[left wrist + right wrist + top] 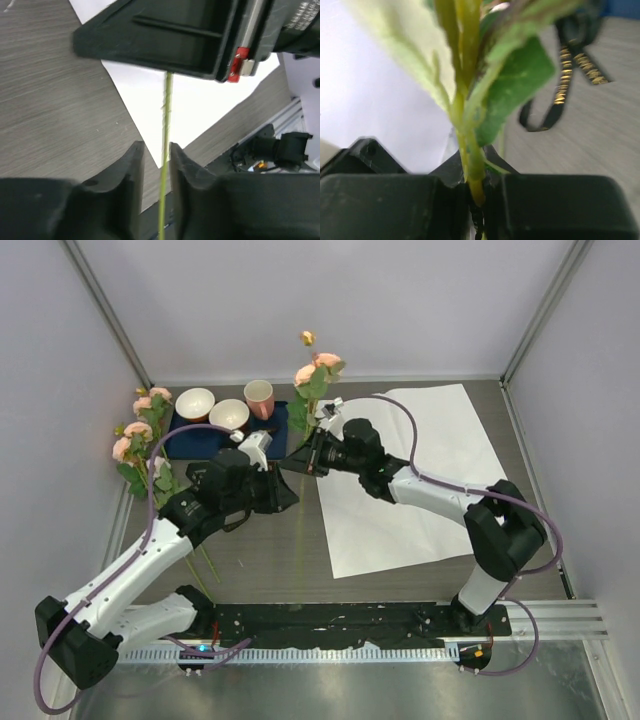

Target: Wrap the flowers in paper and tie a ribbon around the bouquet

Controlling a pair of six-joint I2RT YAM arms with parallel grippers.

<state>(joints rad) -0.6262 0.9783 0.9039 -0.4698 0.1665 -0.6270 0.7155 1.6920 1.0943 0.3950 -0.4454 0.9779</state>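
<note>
My right tool [475, 197] is closed on the stem of the flowers [317, 374], just below the leaves. My left tool [156, 150] stands narrowly apart lower down, with the stem [166, 115] running through its gap, unpinched as far as I can tell. The long axis runs far-to-near above the worktop [250, 550], rose heads pointing away from my bases, cut end toward them. The paper [430, 470] lies flat just to the right, nearer my right arm.
</note>
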